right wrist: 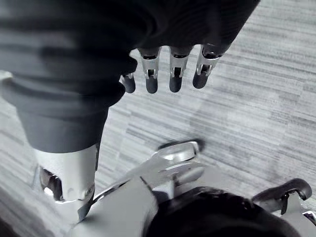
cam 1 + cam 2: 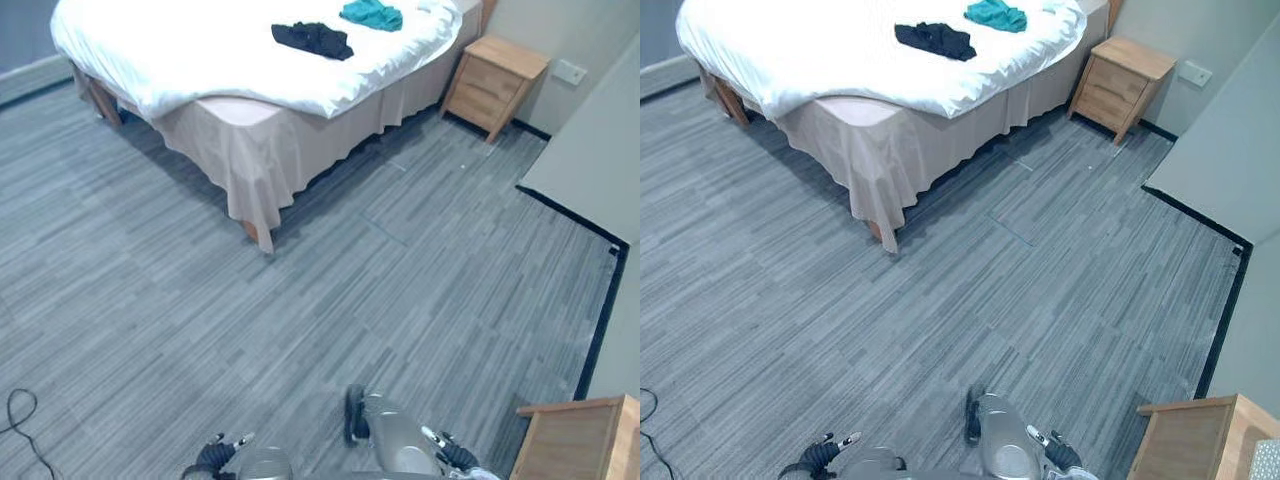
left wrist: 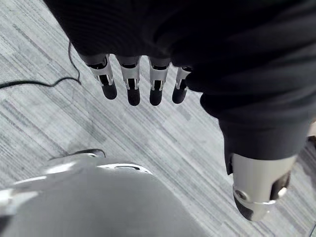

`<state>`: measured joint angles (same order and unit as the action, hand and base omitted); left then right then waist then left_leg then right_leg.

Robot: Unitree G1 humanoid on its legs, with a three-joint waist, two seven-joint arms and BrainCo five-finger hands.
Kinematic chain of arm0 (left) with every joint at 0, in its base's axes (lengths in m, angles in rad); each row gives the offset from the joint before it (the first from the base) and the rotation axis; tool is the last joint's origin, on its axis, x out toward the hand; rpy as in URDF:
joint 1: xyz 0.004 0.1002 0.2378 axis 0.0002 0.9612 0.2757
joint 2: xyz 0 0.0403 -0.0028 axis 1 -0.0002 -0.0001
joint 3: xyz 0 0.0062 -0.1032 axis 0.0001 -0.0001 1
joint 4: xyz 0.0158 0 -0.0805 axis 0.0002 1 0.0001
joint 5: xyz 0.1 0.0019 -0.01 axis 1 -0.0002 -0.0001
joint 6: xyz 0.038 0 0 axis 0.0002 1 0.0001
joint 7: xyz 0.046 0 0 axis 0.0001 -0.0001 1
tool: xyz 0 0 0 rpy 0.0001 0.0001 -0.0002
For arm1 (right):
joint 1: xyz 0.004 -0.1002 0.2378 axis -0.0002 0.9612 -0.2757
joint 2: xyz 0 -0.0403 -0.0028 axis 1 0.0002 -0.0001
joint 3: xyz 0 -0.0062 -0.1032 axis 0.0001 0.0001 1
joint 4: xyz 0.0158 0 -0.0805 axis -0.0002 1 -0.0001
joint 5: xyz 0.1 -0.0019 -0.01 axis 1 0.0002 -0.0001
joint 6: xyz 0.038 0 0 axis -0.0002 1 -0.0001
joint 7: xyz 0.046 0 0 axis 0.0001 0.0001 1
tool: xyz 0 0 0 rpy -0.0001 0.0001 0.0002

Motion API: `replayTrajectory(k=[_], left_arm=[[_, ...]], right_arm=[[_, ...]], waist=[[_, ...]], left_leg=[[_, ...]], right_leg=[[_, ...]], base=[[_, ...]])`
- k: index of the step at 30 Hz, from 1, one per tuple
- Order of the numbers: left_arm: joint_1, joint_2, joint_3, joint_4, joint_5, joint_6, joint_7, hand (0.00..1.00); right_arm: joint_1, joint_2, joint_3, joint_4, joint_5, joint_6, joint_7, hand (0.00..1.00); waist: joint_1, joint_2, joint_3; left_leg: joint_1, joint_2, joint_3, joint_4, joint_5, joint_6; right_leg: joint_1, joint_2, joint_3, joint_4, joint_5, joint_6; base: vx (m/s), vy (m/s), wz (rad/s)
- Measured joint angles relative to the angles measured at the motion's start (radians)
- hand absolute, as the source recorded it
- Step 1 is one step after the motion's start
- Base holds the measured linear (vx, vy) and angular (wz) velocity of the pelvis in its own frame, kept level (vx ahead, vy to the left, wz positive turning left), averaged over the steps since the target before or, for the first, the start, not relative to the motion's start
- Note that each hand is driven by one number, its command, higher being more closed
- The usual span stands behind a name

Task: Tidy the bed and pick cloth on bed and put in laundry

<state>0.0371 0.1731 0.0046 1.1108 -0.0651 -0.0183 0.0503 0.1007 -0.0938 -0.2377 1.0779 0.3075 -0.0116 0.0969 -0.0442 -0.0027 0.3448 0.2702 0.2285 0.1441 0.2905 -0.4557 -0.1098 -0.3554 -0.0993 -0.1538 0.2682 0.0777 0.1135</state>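
A bed with a rumpled white duvet (image 2: 180, 50) stands far ahead at the top of the head views. On it lie a black cloth (image 2: 313, 38) and, just beyond, a teal cloth (image 2: 371, 14). My left hand (image 2: 215, 452) hangs low at the bottom edge, far from the bed. Its fingers (image 3: 133, 84) are relaxed over the floor and hold nothing. My right hand (image 2: 452, 452) hangs at the bottom right. Its fingers (image 1: 173, 74) are also relaxed and empty.
A beige bed skirt (image 2: 250, 160) drapes over the bed's near corner. A wooden nightstand (image 2: 495, 85) stands to the right of the bed. A wall corner (image 2: 590, 150) juts in at the right. Another wooden piece (image 2: 575, 440) sits at the lower right. Grey plank floor (image 2: 350, 300) spreads between.
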Motion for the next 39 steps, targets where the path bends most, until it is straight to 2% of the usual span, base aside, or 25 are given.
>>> replayTrajectory(k=[1, 2, 3, 4, 6, 8, 9, 12, 14, 16, 18, 19, 20, 21, 22, 23, 24, 26, 28, 29, 30, 32, 36, 38, 39], left_arm=[[0.001, -0.010, -0.001, 0.000, 0.000, 0.000, -0.001, 0.00], [0.000, -0.023, 0.000, -0.001, 0.000, -0.010, -0.003, 0.00], [-0.002, -0.026, 0.003, -0.002, -0.001, -0.025, -0.004, 0.00], [0.001, -0.027, 0.004, -0.002, -0.002, -0.030, -0.006, 0.00], [0.009, -0.030, 0.007, -0.001, -0.004, -0.042, -0.009, 0.00], [0.012, -0.028, 0.030, -0.004, -0.005, -0.056, -0.015, 0.00], [0.015, -0.026, 0.046, -0.017, -0.006, -0.060, -0.025, 0.00], [0.035, -0.034, 0.049, -0.064, -0.027, -0.078, -0.033, 0.00], [0.061, -0.061, 0.087, -0.082, -0.043, -0.079, -0.045, 0.00], [0.085, -0.071, 0.091, -0.081, -0.044, -0.076, -0.045, 0.00], [0.103, -0.084, 0.101, -0.082, -0.043, -0.068, -0.043, 0.00], [0.114, -0.092, 0.116, -0.083, -0.044, -0.055, -0.040, 0.00], [0.119, -0.089, 0.120, -0.083, -0.044, -0.034, -0.030, 0.00], [0.122, -0.084, 0.142, -0.072, -0.042, -0.007, -0.021, 0.00], [0.126, -0.080, 0.156, -0.059, -0.039, 0.003, -0.022, 0.00], [0.113, -0.064, 0.156, -0.042, -0.031, 0.015, -0.024, 0.00], [0.103, -0.050, 0.154, -0.041, -0.028, 0.011, -0.023, 0.00], [0.090, -0.041, 0.153, -0.045, -0.029, 0.009, -0.025, 0.00], [0.068, -0.045, 0.137, -0.045, -0.028, 0.009, -0.027, 0.00], [0.055, -0.041, 0.111, -0.047, -0.028, 0.009, -0.028, 0.00], [0.045, -0.037, 0.105, -0.047, -0.028, 0.010, -0.029, 0.00], [-0.013, -0.026, 0.112, -0.043, -0.023, 0.012, -0.029, 0.00], [0.051, -0.053, 0.197, -0.063, -0.002, 0.009, -0.027, 0.00], [0.080, -0.031, 0.202, -0.063, -0.001, 0.009, -0.028, 0.00], [0.074, -0.052, 0.203, -0.064, -0.001, 0.008, -0.029, 0.00]], right_arm=[[0.007, -0.006, -0.002, 0.000, 0.000, 0.000, -0.001, 0.00], [0.015, -0.010, -0.017, 0.001, -0.004, -0.001, -0.001, 0.00], [0.011, -0.009, -0.043, 0.004, -0.013, 0.000, 0.002, 0.00], [0.011, -0.014, -0.049, 0.007, -0.019, 0.001, 0.004, 0.00], [0.010, -0.016, -0.062, 0.007, -0.070, -0.012, 0.012, 0.00], [0.002, -0.021, -0.055, 0.016, -0.114, -0.029, 0.012, 0.00], [0.002, -0.022, -0.034, 0.029, -0.125, -0.040, 0.012, 0.00], [-0.007, -0.033, -0.019, 0.042, -0.139, -0.064, 0.018, 0.00], [-0.032, -0.035, -0.023, 0.032, -0.176, -0.090, 0.020, 0.00], [-0.037, -0.043, -0.022, 0.013, -0.178, -0.099, 0.033, 0.00], [-0.034, -0.046, -0.019, -0.002, -0.169, -0.097, 0.039, 0.00], [-0.037, -0.051, -0.018, -0.003, -0.166, -0.096, 0.041, 0.00], [-0.034, -0.051, -0.018, -0.002, -0.166, -0.095, 0.044, 0.00], [-0.050, -0.048, 0.001, -0.002, -0.166, -0.088, 0.051, 0.00], [-0.068, -0.041, 0.014, -0.002, -0.166, -0.085, 0.054, 0.00], [-0.087, -0.031, 0.019, 0.003, -0.165, -0.073, 0.056, 0.00], [-0.111, -0.023, 0.021, 0.024, -0.165, -0.065, 0.060, 0.00], [-0.125, -0.013, 0.021, 0.042, -0.165, -0.056, 0.059, 0.00], [-0.114, -0.010, 0.021, 0.041, -0.161, -0.058, 0.058, 0.00], [-0.094, -0.007, 0.020, 0.031, -0.150, -0.061, 0.058, 0.00], [-0.090, -0.006, 0.019, 0.025, -0.147, -0.064, 0.056, 0.00], [-0.056, 0.004, -0.006, 0.002, -0.117, -0.072, 0.044, 0.00], [-0.008, 0.017, -0.030, -0.008, -0.110, -0.069, 0.037, 0.00], [0.016, 0.049, -0.032, -0.010, -0.097, -0.055, 0.038, 0.00], [0.010, 0.022, -0.038, -0.009, -0.084, -0.048, 0.042, 0.00]], waist=[[-0.001, 0.022, -0.006], [-0.002, 0.039, -0.021], [0.000, 0.046, -0.019], [0.000, 0.052, -0.024], [-0.019, 0.072, -0.028], [-0.021, 0.074, -0.018], [-0.013, 0.058, -0.014], [0.029, 0.043, -0.008], [0.060, 0.048, -0.010], [0.063, 0.051, -0.011], [0.065, 0.064, -0.025], [0.075, 0.067, -0.049], [0.085, 0.052, -0.077], [0.089, 0.030, -0.094], [0.087, 0.023, -0.100], [0.072, -0.007, -0.111], [0.061, -0.030, -0.111], [0.062, -0.024, -0.105], [0.058, 0.003, -0.090], [0.060, 0.026, -0.099], [0.057, 0.020, -0.105], [0.057, -0.007, -0.109], [0.063, -0.035, -0.131], [0.067, -0.081, -0.160], [0.064, -0.028, -0.159]], left_leg=[[0.019, 0.016, -0.001, -0.022, -0.013, 0.028], [0.041, 0.021, -0.014, -0.030, 0.018, 0.091], [0.016, 0.046, -0.024, 0.062, 0.093, 0.051], [-0.009, 0.061, -0.032, 0.130, 0.133, 0.054], [-0.150, 0.142, -0.052, 0.452, 0.353, 0.045], [-0.286, 0.130, -0.085, 0.713, 0.293, 0.037], [-0.347, 0.075, -0.082, 0.744, 0.245, 0.027], [-0.458, -0.042, 0.003, 0.593, 0.212, 0.064], [-0.508, -0.114, 0.144, 0.225, 0.244, 0.029], [-0.514, -0.143, 0.276, 0.009, 0.311, 0.046], [-0.526, -0.157, 0.393, -0.093, 0.339, 0.074], [-0.535, -0.165, 0.453, -0.100, 0.331, 0.093], [-0.534, -0.177, 0.490, -0.101, 0.332, 0.138], [-0.524, -0.196, 0.504, -0.098, 0.389, 0.294], [-0.515, -0.199, 0.512, -0.094, 0.419, 0.344], [-0.505, -0.211, 0.481, -0.064, 0.424, 0.393], [-0.488, -0.229, 0.447, -0.032, 0.390, 0.368], [-0.414, -0.229, 0.379, -0.018, 0.364, 0.342], [-0.310, -0.206, 0.291, -0.064, 0.343, 0.298], [-0.287, -0.193, 0.221, -0.091, 0.332, 0.267], [-0.284, -0.191, 0.186, -0.106, 0.327, 0.262], [-0.288, -0.185, 0.074, -0.120, 0.322, 0.224], [-0.253, -0.141, 0.029, -0.034, 0.248, 0.126], [-0.256, -0.151, 0.015, 0.037, 0.177, 0.064], [-0.257, -0.101, 0.005, 0.066, 0.162, 0.043]], right_leg=[[-0.026, 0.008, -0.017, 0.070, -0.021, -0.016], [-0.076, 0.017, -0.031, 0.189, -0.064, -0.076], [-0.087, 0.031, -0.037, 0.256, -0.099, -0.131], [-0.082, 0.042, -0.043, 0.272, -0.121, -0.147], [0.022, 0.107, -0.074, 0.219, -0.191, -0.195], [0.169, 0.162, -0.078, 0.091, -0.192, -0.199], [0.269, 0.172, -0.079, 0.014, -0.193, -0.200], [0.411, 0.182, -0.076, -0.083, -0.205, -0.209], [0.494, 0.187, -0.076, -0.124, -0.237, -0.219], [0.578, 0.201, -0.086, -0.158, -0.276, -0.208], [0.662, 0.232, -0.099, -0.199, -0.314, -0.190], [0.687, 0.241, -0.114, -0.198, -0.352, -0.185], [0.684, 0.226, -0.133, -0.161, -0.393, -0.160], [0.625, 0.187, -0.151, 0.018, -0.446, -0.091], [0.583, 0.163, -0.159, 0.152, -0.460, -0.064], [0.463, 0.085, -0.176, 0.454, -0.447, 0.002], [0.389, 0.013, -0.193, 0.606, -0.467, -0.029], [0.348, -0.041, -0.202, 0.586, -0.502, -0.022], [0.342, -0.035, -0.181, 0.430, -0.505, -0.008], [0.288, -0.019, -0.129, 0.320, -0.488, 0.018], [0.258, -0.015, -0.087, 0.259, -0.463, 0.036], [0.188, -0.022, 0.067, -0.012, -0.302, 0.051], [0.193, -0.010, 0.091, -0.084, -0.131, -0.001], [0.241, -0.007, 0.100, -0.093, -0.049, -0.038], [0.252, 0.029, 0.071, -0.076, -0.048, -0.043]], base=[[0.52, -0.320, -0.02], [0.54, -0.334, -0.12], [0.56, -0.371, -0.21], [0.54, -0.422, -0.23], [0.65, -0.449, 0.02], [0.51, -0.278, 0.13], [0.48, -0.211, 0.15], [0.46, -0.163, 0.02], [0.43, -0.120, -0.16], [0.45, -0.076, 0.21], [0.52, -0.019, 0.39], [0.59, 0.010, 0.18], [0.76, 0.007, -0.01], [0.67, 0.014, -0.06], [0.67, 0.003, 0.18], [0.64, 0.017, 0.65], [0.62, 0.016, 0.76], [0.65, -0.005, 0.85], [0.49, -0.093, 1.03], [0.26, -0.124, 1.05], [0.33, -0.180, 1.50], [0.32, -0.226, 1.65], [0.41, -0.344, 0.83], [0.57, -0.541, 0.38], [0.40, -0.404, 0.32]])
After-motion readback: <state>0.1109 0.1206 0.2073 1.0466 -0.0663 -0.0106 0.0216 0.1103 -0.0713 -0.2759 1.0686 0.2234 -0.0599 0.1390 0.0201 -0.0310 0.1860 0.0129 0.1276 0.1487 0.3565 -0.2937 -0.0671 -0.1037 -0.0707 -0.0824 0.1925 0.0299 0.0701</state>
